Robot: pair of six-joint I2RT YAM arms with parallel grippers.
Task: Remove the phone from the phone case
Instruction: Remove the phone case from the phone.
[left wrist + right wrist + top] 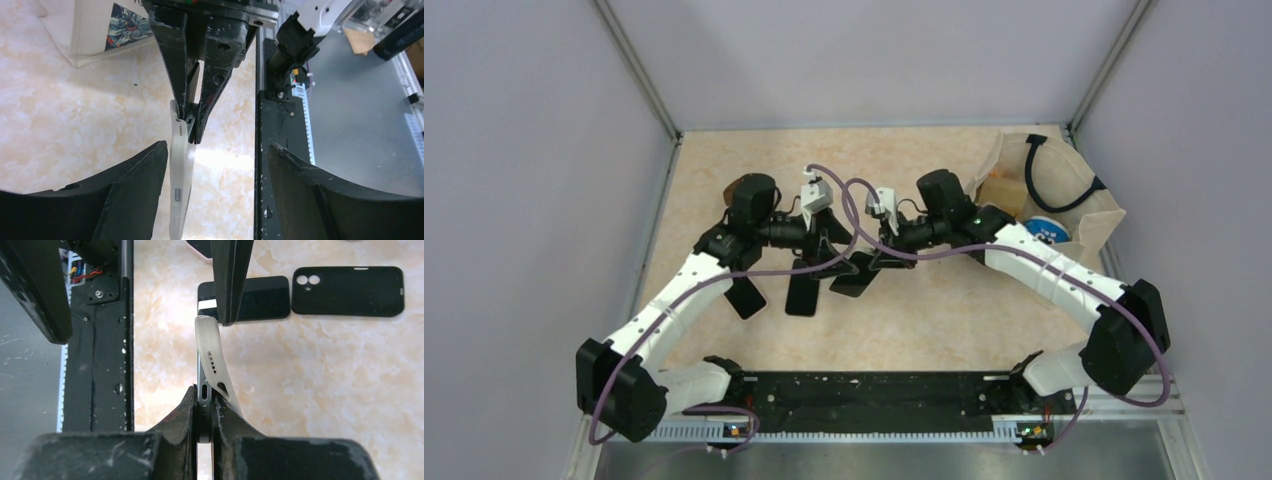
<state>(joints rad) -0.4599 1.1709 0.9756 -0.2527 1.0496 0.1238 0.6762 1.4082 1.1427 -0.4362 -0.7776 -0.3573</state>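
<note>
**A:** Where did we find the phone (204,395)?

**B:** It was off the table (944,320), held up between the two arms. The right fingers (172,432) were clenched on its bottom end, with the port facing that wrist camera. The case (214,355), pale and translucent, bowed away from that end. Farther up it seemed to sit on the phone, though we could not see how much.

**A:** And the left fingers (125,200)?

**B:** They were released and spread wide on either side of the case. One was just beside its edge, and neither gripped it.

**A:** Which step did we judge it to be?

**B:** The peeling itself, partly done, as the phone was not out. We thought the next move called for the left fingers to close on the loose lip and draw it off while the right held firm.

**A:** Any containers?

**B:** There was one, an open cloth bag in the far right corner. It had a black handle and held a blue-and-white round thing (1046,230) that we could not identify. A spare black case (350,290) and a dark slab (260,297) lay on the table under the arms, well apart from the bag.
</note>
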